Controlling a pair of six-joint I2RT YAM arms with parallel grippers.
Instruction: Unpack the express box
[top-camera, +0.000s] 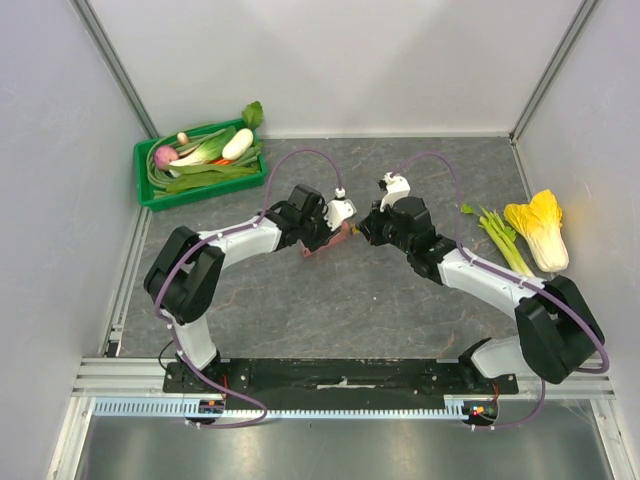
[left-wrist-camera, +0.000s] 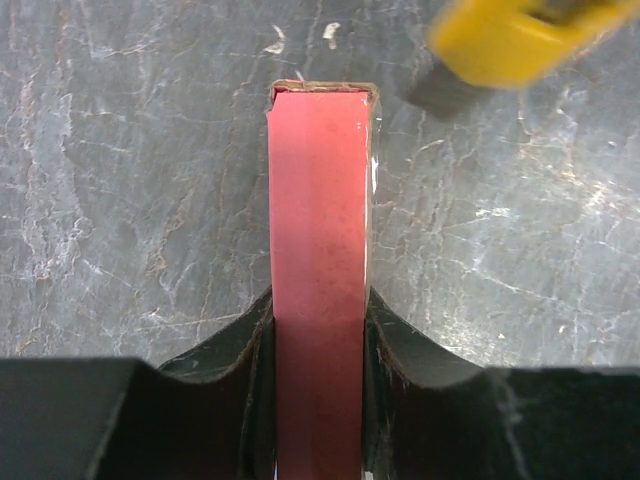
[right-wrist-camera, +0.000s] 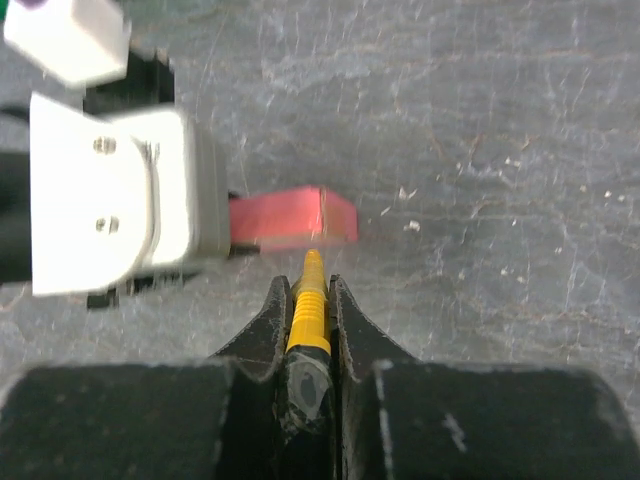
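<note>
Express box, small flat pink-red cardboard (left-wrist-camera: 318, 200) | left gripper (left-wrist-camera: 318, 325) clamps near end; long axis outward | right gripper (right-wrist-camera: 309, 300) pinches slim yellow tool (right-wrist-camera: 311, 268); tip facing far end

express box (left-wrist-camera: 318, 220) sits between fingers of my left gripper (left-wrist-camera: 318, 315); tool (right-wrist-camera: 313, 270) in my right gripper (right-wrist-camera: 308, 300) just beside its end.

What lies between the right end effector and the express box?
Only the yellow ribbed tool that the right end effector clamps, tip at the end of the express box; contact is unclear. The right wrist view shows it.
</note>
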